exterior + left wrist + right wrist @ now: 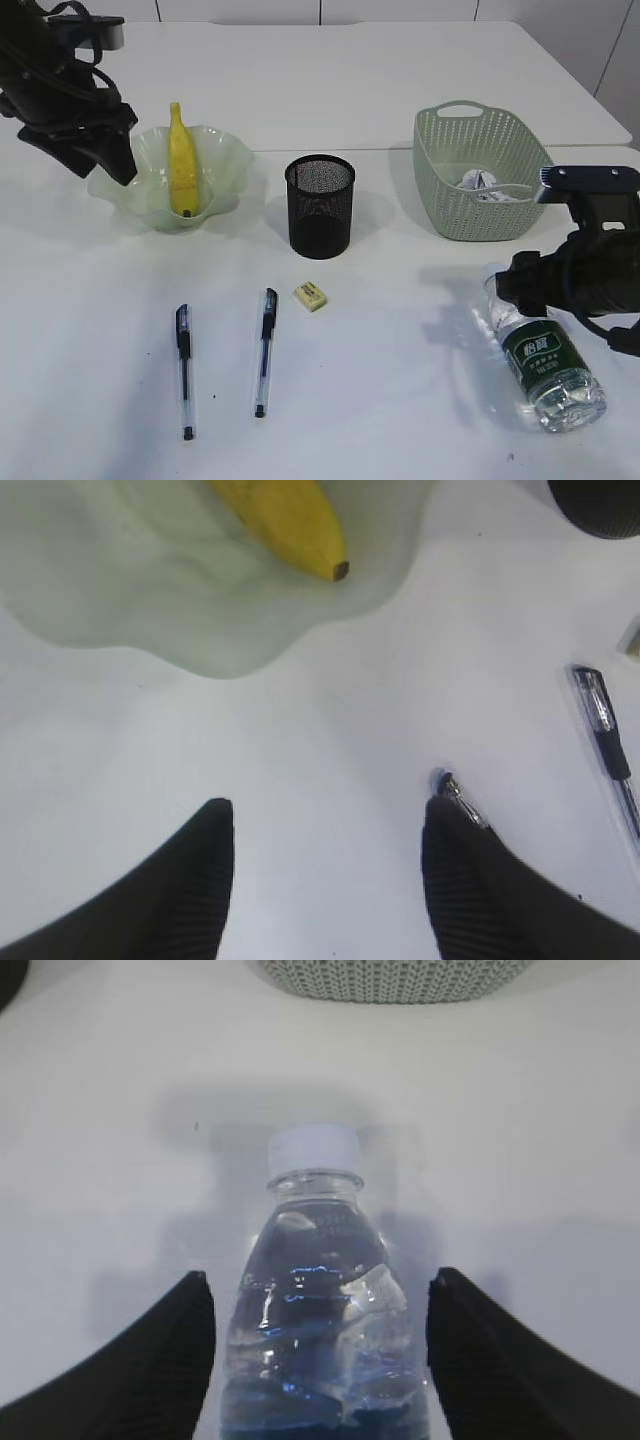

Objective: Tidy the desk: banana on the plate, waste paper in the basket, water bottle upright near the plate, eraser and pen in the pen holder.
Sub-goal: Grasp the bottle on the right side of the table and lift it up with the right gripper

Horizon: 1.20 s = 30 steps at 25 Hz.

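2 pens (pixel 185 370) (pixel 265 350), 1 blocky eraser (pixel 310 295), 1 mesh pen holder (pixel 320 205), 1 clear water bottle (pixel 545 365) lying flat; both grippers (pixel 325 880) (pixel 320 1355) spread, gripping nothing

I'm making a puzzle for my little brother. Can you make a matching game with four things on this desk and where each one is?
Things:
1. banana
2. waste paper
3. water bottle
4. eraser

Places:
A. lying on its side between the right claw's fingers
B. on the bare desk in front of the black pen holder
C. in the pale green plate
D. inside the green basket

Pairs: 1-C, 2-D, 3-A, 4-B
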Each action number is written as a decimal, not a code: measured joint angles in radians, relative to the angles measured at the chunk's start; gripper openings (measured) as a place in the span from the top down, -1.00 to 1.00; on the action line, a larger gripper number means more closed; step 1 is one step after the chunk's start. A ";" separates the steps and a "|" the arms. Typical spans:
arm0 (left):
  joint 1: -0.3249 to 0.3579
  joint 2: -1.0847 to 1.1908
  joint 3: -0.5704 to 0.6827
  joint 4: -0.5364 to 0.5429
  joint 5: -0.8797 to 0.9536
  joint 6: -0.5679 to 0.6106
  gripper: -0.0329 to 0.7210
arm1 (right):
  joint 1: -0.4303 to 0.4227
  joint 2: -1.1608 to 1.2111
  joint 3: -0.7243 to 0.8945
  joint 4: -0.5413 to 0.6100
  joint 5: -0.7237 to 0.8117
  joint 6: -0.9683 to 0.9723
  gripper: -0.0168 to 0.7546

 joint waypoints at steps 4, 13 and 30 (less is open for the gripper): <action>0.000 0.000 0.000 -0.002 0.005 0.000 -0.20 | 0.000 -0.002 0.000 0.000 0.002 0.000 -0.33; 0.000 0.000 0.000 -0.006 0.011 0.000 -0.20 | 0.000 -0.002 0.002 0.000 0.020 0.001 -0.33; 0.000 0.000 0.000 -0.018 0.032 0.000 -0.20 | 0.000 -0.002 0.007 0.000 -0.061 -0.058 -0.33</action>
